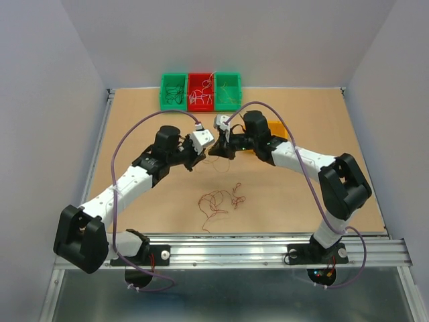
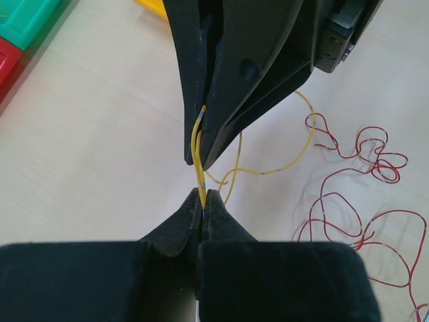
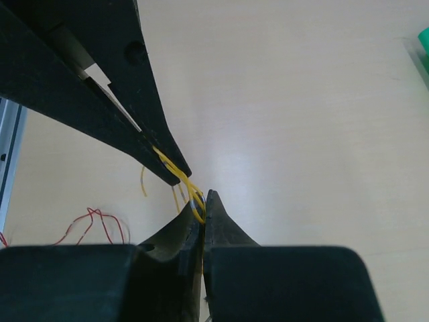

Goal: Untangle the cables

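Though the table (image 1: 322, 134) is wide, with three bins (image 1: 200, 107) at its twelve o'clock edge, both arms crowd its middle. The left gripper (image 2: 203, 199) and right gripper (image 3: 203, 201) meet tip to tip, each clamped tight on one yellow wire (image 2: 199, 180) of the cables. The red tangle (image 1: 218, 200) lies loose at six o'clock from them.

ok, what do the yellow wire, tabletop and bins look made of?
Yellow wire: glossy plastic insulation, likely over a metal core; it holds springy curls.
Tabletop: tan board, probably wood fibre; flat, soft sheen, no visible grain.
Bins: moulded plastic, likely; saturated green and red, smooth walls.
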### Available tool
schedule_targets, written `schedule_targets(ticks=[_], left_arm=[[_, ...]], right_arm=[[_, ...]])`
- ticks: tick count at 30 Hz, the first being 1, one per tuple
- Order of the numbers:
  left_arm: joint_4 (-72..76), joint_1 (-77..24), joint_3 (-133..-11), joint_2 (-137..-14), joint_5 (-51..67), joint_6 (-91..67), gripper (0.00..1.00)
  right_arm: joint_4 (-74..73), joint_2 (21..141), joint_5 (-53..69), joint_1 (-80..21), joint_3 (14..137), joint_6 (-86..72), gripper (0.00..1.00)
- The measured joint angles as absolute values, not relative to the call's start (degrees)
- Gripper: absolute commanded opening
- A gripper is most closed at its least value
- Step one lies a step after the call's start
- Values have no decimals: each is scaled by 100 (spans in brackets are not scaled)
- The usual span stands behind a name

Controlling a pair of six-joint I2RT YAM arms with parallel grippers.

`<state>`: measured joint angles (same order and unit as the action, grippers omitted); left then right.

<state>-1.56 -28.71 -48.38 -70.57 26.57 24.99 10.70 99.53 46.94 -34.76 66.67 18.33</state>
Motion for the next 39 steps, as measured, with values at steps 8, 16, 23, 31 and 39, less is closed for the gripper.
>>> schedule_targets(ticks=[8,16,23,31,39], left_arm=[[128,-2532,-4818,-6989,2429,2298,95],[965,-1629,-4515,-6075,2029,1798,96],[1564,-1337,-4154,-5743,1839,1492,97],[1761,-1334,-4121,-5793,1815,1428,96],[1780,-1302,-4121,-5948,1815,1422,96]], right_arm=[[982,10075,4088,-3476,6888,1632,1],[950,11205,1959,-3404,8289,760,1],[908,12586,-425,-3179,10171,16,1],[1079,14059,-2591,-3002,12414,-134,1],[2574,14932,-3715,-2921,12846,445,1]])
